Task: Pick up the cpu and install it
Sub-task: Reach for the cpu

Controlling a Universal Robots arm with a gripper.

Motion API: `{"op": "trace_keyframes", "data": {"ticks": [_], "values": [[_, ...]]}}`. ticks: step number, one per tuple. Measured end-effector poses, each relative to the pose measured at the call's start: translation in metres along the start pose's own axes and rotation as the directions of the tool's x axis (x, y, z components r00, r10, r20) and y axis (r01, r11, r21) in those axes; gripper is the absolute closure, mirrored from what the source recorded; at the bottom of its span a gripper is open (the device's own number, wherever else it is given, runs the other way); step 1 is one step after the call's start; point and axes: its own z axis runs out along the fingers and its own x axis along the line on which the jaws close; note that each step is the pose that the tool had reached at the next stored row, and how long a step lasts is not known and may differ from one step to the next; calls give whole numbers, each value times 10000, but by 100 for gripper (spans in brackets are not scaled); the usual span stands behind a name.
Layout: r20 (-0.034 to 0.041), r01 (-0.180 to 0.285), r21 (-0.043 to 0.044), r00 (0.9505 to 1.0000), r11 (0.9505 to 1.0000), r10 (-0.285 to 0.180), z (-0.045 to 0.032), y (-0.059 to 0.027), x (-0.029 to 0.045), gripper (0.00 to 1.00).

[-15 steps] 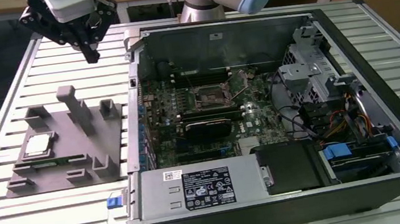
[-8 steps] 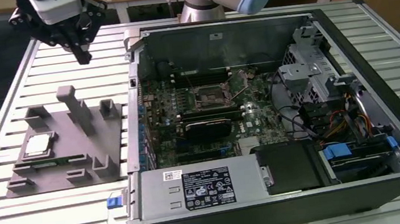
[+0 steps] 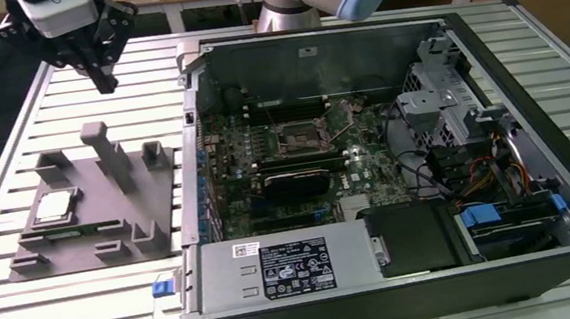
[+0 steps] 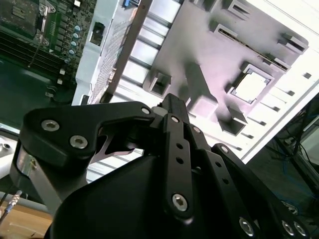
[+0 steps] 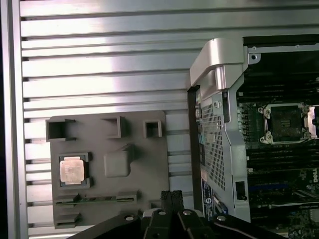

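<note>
The claw (image 3: pixel 105 82) is clenched with its fingertips (image 5: pixel 172 196) pressed together and nothing between them; it hangs high over the grey holder (image 3: pixel 79 258), clear of every post on it and well apart from the cpu (image 3: pixel 55 206). The cpu lies flat, silver top up, in a square recess of the holder, on the holder's side away from the computer case (image 3: pixel 389 293); both wrist views show it seated there (image 5: pixel 72 170), untouched. The holder rests on the slatted tabletop (image 3: pixel 65 317), with the open case just beside it; inside the case, further from the holder, the socket (image 5: pixel 286 122) looks empty.

The cpu is probably light, stiff and thin, with a smooth metal lid that could slip; its underside is likely delicate, so I would grip two opposite edges of the pale rim and keep it level, with gentle pressure.

Count: one claw; one cpu; one holder; one long green memory stick (image 5: pixel 94 199) in a slot of the holder next to the cpu; one case; one socket.
</note>
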Motion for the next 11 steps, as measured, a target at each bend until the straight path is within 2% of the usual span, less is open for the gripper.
{"op": "trace_keyframes", "data": {"ticks": [11], "values": [[-1,-1,-10,10000,10000,1,0,-17,217,89]]}}
